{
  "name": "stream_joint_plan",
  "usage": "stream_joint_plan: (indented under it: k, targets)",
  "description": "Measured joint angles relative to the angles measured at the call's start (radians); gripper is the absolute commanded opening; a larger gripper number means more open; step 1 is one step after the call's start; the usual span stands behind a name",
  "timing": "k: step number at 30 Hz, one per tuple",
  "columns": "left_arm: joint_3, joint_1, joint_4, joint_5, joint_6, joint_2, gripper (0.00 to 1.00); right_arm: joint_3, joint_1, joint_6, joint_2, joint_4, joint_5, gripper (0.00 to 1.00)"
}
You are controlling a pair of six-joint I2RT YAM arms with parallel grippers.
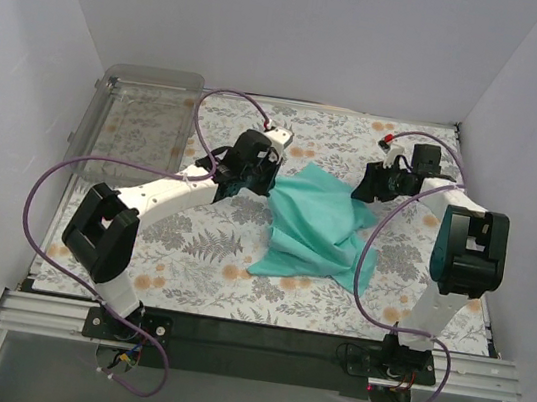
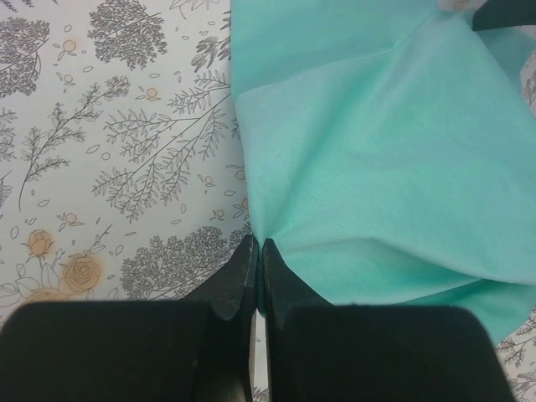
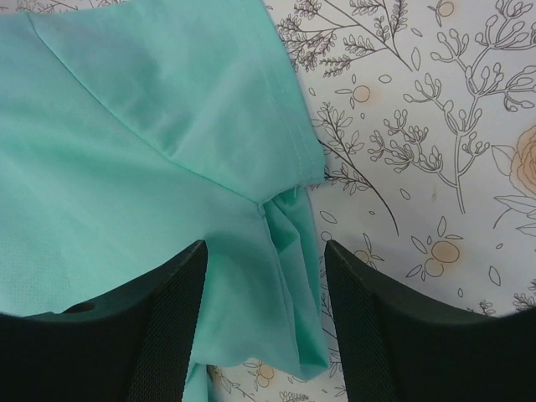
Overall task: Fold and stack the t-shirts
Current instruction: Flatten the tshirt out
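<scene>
- Left pincer (image 2: 255, 249) is pressed shut, and its two black fingers meet on a pinch of the shirt's (image 1: 316, 223) edge. Creases fan out from the tips.
- Well off to its left, at the far corner, stands a clear bin (image 1: 146, 107).
- Ahead and to the right of this pincer the teal cloth spreads in loose folds over the flower-print table (image 1: 190, 250).
- Shirt lies crumpled between the two pincers, with its bulk sagging toward the near edge.
- Right pincer (image 3: 264, 276) stands part open, jaws apart, straddling a gathered fold beside a stitched hem. I cannot tell whether the cloth touches the fingers (image 3: 167, 310).
- Left of this pincer is cloth, and right of it is printed tabletop.
</scene>
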Motion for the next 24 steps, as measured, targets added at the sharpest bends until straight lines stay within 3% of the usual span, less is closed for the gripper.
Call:
stream_joint_plan:
  k: [2, 4, 5, 7, 15, 24]
  targets:
    - [0.008, 0.016, -0.009, 0.002, 0.003, 0.000, 0.00, 0.000, 0.006, -0.002, 0.011, -0.004, 0.000, 0.48]
    - [0.021, 0.033, -0.014, 0.004, 0.006, 0.000, 0.00, 0.000, 0.015, -0.007, 0.019, -0.007, 0.000, 0.31]
    - [0.029, 0.042, -0.016, 0.004, 0.006, 0.000, 0.00, 0.000, 0.020, -0.009, 0.026, -0.012, -0.002, 0.12]
    - [0.043, 0.054, -0.020, 0.004, 0.008, 0.000, 0.00, 0.000, 0.030, -0.008, 0.037, -0.027, -0.007, 0.01]
    - [0.089, 0.083, -0.050, 0.004, 0.011, -0.031, 0.00, 0.001, 0.044, -0.018, -0.035, -0.072, -0.068, 0.01]
    - [0.228, 0.090, -0.087, -0.022, 0.040, -0.154, 0.00, 0.097, 0.044, -0.090, -0.451, -0.104, -0.243, 0.01]
